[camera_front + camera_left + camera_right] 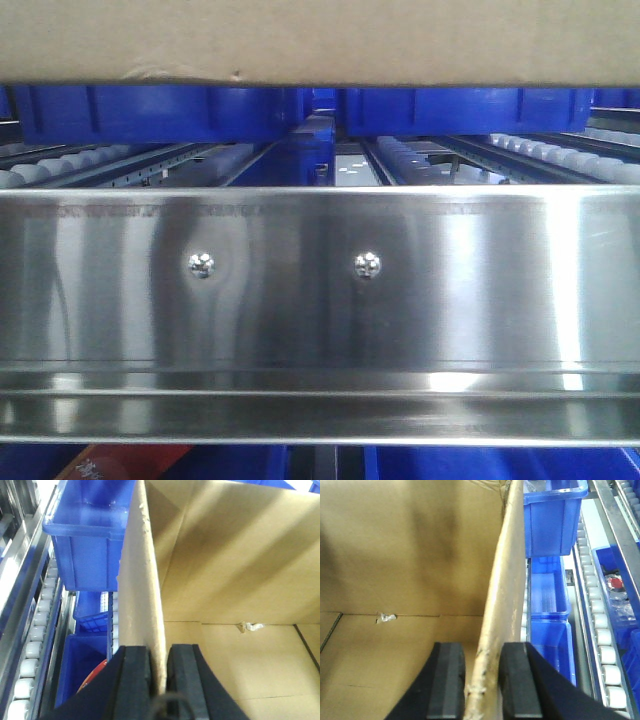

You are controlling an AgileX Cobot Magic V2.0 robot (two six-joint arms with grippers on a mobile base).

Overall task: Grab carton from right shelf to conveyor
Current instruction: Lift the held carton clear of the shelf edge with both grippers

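a: item, brown corrugated cardboard carton [320,40]: location?
b: above the brushed stainless-steel shelf rail [320,300], blue plastic bins [150,110] behind.
a: grippers?
b: left gripper [159,667] clamped on one side wall; right gripper [484,672] clamped on the opposite wall.

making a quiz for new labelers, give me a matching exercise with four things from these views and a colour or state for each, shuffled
Things:
1. carton
2. right shelf
3. bin
4. left gripper

Colour or state:
A. shiny steel, two screws on the front
B. blue plastic
C. brown cardboard, seen from inside
D. black, clamped on a cardboard wall

Pairs: 1-C, 2-A, 3-B, 4-D
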